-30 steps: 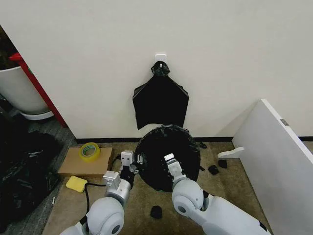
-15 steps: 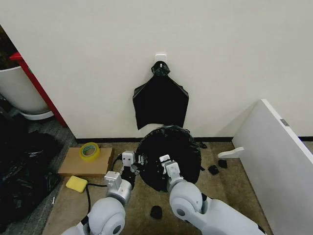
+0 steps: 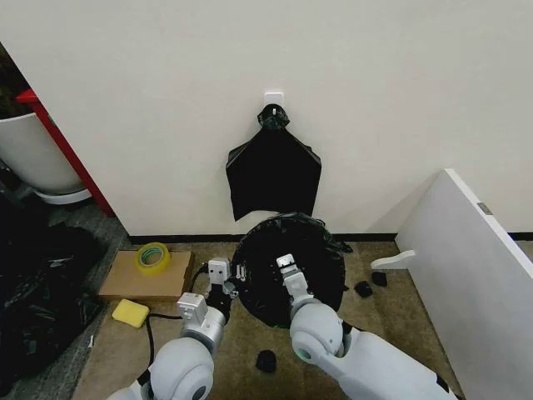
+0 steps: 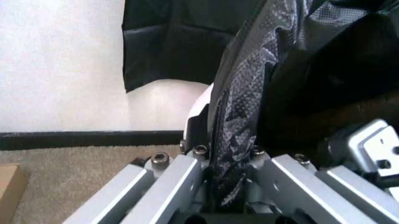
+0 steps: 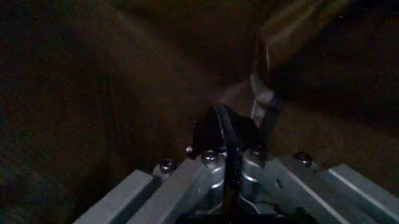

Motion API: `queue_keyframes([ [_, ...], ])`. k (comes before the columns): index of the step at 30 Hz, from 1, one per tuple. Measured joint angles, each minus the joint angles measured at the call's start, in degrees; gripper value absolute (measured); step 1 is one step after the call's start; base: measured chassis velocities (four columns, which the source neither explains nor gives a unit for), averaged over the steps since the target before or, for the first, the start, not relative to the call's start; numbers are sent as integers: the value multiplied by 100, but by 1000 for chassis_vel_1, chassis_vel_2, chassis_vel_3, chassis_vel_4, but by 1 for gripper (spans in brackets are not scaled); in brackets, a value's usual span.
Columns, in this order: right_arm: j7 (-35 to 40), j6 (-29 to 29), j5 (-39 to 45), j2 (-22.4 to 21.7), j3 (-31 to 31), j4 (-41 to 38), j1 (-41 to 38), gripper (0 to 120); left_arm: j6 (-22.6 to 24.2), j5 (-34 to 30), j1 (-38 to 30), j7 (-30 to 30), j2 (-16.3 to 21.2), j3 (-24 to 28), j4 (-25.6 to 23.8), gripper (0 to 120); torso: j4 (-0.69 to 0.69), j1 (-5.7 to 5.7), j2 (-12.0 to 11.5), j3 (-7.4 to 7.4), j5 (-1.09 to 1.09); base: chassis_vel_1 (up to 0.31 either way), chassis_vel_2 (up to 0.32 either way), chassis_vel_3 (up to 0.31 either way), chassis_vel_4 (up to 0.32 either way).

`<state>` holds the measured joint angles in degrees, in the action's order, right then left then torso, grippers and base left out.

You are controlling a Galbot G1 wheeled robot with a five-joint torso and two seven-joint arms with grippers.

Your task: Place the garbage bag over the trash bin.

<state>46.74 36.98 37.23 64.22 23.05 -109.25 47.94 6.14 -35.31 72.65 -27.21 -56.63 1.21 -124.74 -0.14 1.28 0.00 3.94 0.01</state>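
Observation:
The garbage bag (image 3: pixel 312 250) is draped over the trash bin by the wall, its glossy black film covering the round mouth. A strip of the bin's cream wall (image 4: pixel 201 105) shows beside the film. My left gripper (image 3: pixel 220 282) is at the bin's left rim, shut on the crinkled edge of the bag (image 4: pixel 234 140). My right gripper (image 3: pixel 286 268) reaches down into the bag's dark opening, shut on a thin fold of film (image 5: pixel 228 135).
A flat black bundle (image 3: pixel 274 171) hangs on the wall above the bin. A tape roll (image 3: pixel 153 257) on cardboard and a yellow sponge (image 3: pixel 130 312) lie left. A white board (image 3: pixel 475 275) leans right. Black scraps (image 3: pixel 266 361) dot the carpet.
My right gripper has shifted a little inside the bag, and the bag's mouth has spread slightly to the right. The left gripper has stayed at the rim.

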Motion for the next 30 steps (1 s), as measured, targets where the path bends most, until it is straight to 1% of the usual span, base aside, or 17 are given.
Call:
queue_keyframes([
  [2,57,114,-216,-47,1,132,-11,0,0,0,6,1,3,-7,-5,0,0,0,0,0,0,0,0,0,0],
  [5,-2,124,-576,-187,-23,221,-7,0,0,1,19,2,17,-26,-9,0,-1,0,0,0,0,0,0,0,0],
  [9,-32,112,-661,-255,-60,178,8,0,0,2,17,6,16,-29,-3,0,-1,0,0,0,0,0,0,0,0],
  [13,-137,-71,-717,-267,-104,113,17,0,-3,7,12,5,3,-26,25,0,-1,0,0,0,0,0,0,0,0],
  [18,-560,-835,-662,-230,-28,-54,124,0,-4,8,12,4,-15,-7,51,0,-1,0,0,0,0,0,0,0,0],
  [19,-560,-835,-662,-230,-28,-54,124,0,-4,8,12,4,-15,-7,51,0,-1,0,0,0,0,0,0,0,0],
  [22,-754,-1297,-755,-108,5,127,103,0,-4,8,17,4,-11,-2,51,0,-1,0,0,0,0,0,0,0,0],
  [24,-754,-1424,-770,-37,-24,310,12,0,-4,8,27,4,-11,-7,49,0,-1,0,0,0,0,0,0,0,0],
  [27,-672,-1432,-725,16,-93,488,-91,0,-4,8,45,4,-10,-18,36,0,0,0,0,0,0,0,0,0,0],
  [30,-372,-1172,-386,60,-237,638,-206,0,-4,9,80,4,1,-28,12,0,0,0,0,0,0,0,0,0,0],
])
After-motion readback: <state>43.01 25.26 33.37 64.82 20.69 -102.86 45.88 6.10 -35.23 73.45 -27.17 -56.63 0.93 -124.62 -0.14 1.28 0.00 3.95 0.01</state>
